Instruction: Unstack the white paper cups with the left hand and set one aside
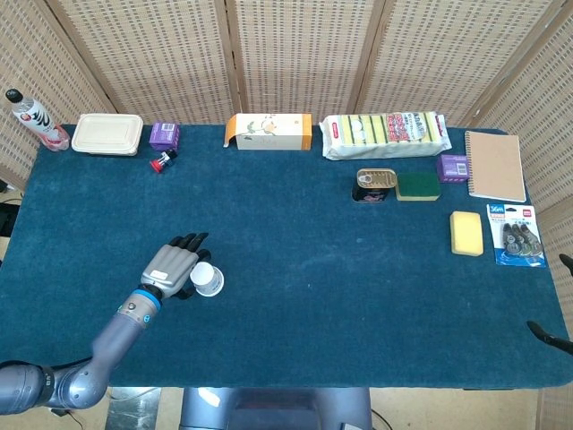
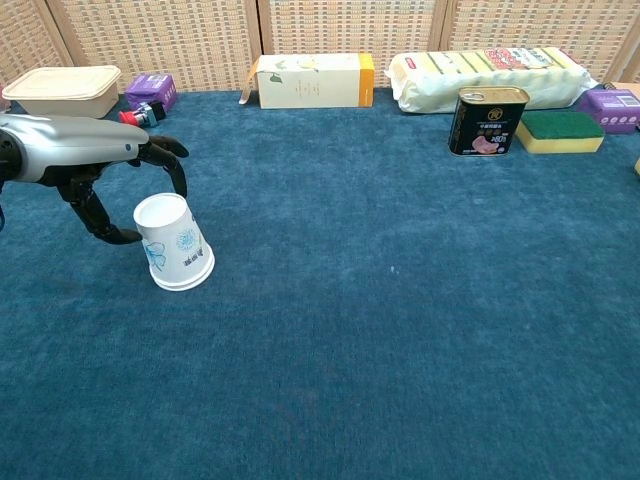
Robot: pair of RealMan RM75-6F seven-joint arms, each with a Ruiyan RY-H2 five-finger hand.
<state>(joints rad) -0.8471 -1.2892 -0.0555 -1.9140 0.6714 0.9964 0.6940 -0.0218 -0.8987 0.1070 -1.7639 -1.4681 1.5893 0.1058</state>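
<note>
The left hand (image 2: pixel 105 185) is reaching around inverted white paper cups (image 2: pixel 174 241) at about half past eight on the worktop (image 1: pixel 295 224), fingers (image 2: pixel 168 160) spread, seemingly not gripping. Nudging sideways risks toppling the light stack.

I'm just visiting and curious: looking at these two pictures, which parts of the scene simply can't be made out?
- How many paper cups are nested: both views show one outer shell only.
- Whether the left hand touches the cup: in the head view the hand covers that side, and the chest view leaves it unclear.
- The right hand: cut off by the head view's right edge, absent from the chest view.
- Print on the small packet: too small.
</note>
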